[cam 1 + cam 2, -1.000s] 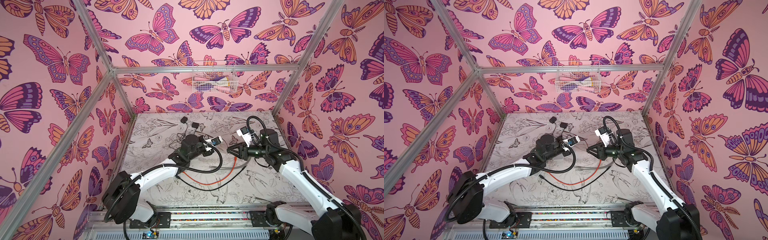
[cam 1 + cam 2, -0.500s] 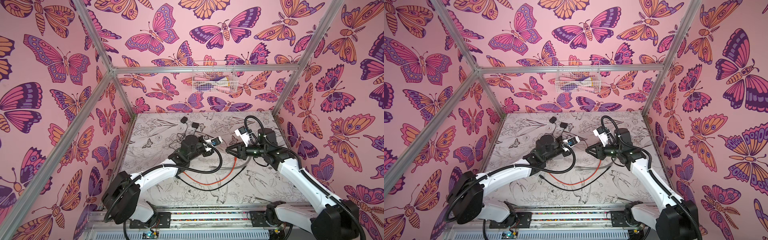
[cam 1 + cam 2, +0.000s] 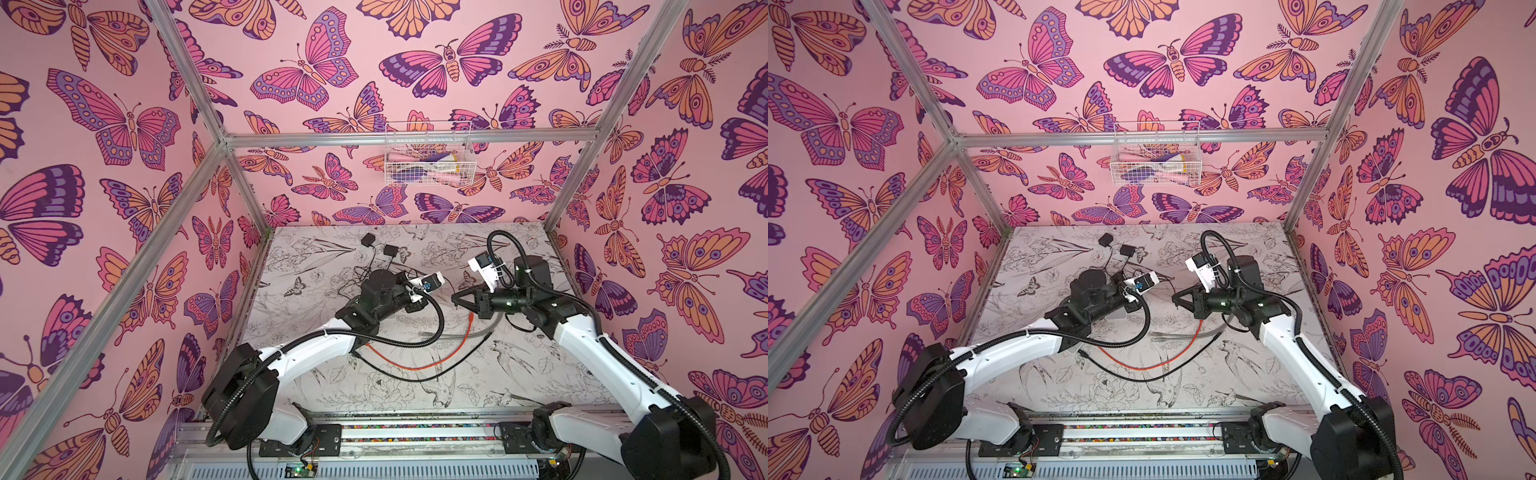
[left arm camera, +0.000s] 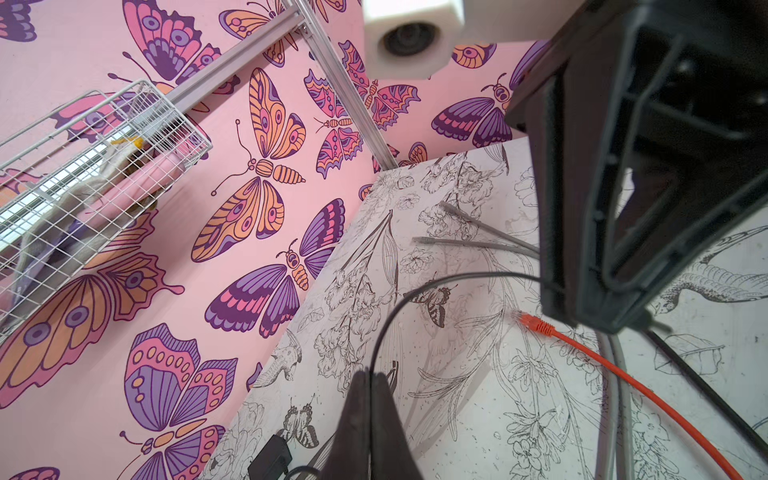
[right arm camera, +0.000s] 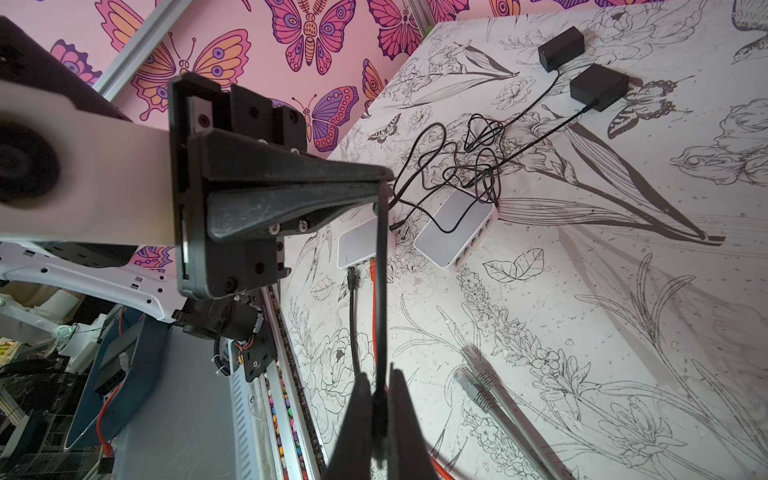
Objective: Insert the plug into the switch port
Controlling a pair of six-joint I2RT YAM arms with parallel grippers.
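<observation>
Both arms reach in over the middle of the table, and their tips almost meet. The left arm lies low and points to the right. The right arm bends at its elbow and points to the left.

The left hand is pinched tight on a thin black cord. The right hand is pinched tight on the same cord. The cord runs in a curve from one hand to the other, up off the table. The fingers hide the cord's end, so I cannot tell if a plug is there.

Two white switches lie side by side on the table under the hands. A small black plug lies on the table in the gap between them, not in any port. An orange cable and a black cable are plugged into the switch nearer the front edge. Two grey cables lie loose near the front. Two black power blocks sit near the back edge.
</observation>
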